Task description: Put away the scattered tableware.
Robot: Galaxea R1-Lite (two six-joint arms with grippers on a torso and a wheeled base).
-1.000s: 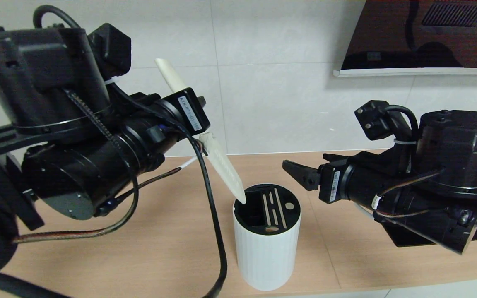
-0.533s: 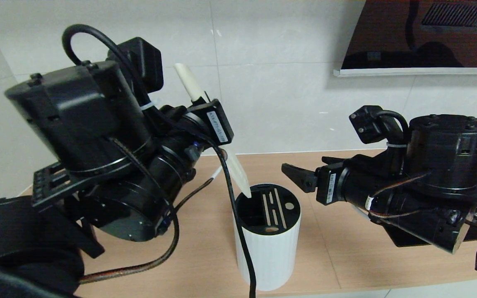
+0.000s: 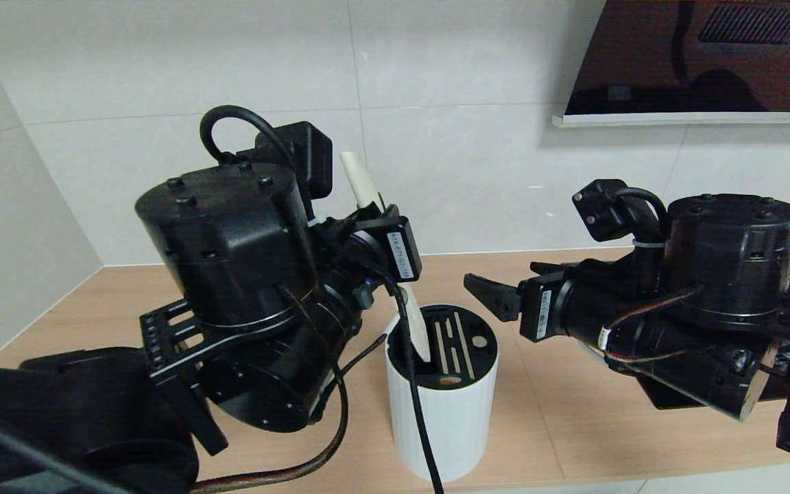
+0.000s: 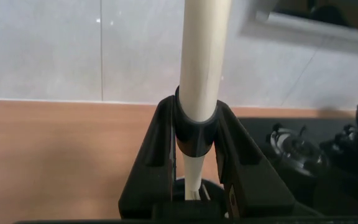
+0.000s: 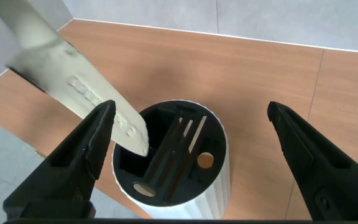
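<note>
Left gripper (image 3: 387, 241) is clamped around the knife (image 3: 358, 184), whose blade tip sits inside the wide slot at nine o'clock of the white holder (image 3: 440, 412). Lower it straight, off the rim. Right gripper (image 5: 191, 112) hangs wide open and empty at three o'clock.

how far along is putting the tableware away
Done: the left gripper has the white knife clamped by its handle, and the blade tip is inside the wide opening of the holder. In hand: the knife, tilted, with most of its blade above the rim. Left: sink the blade fully, then release. The right gripper is open beside the holder, holding nothing.
</note>
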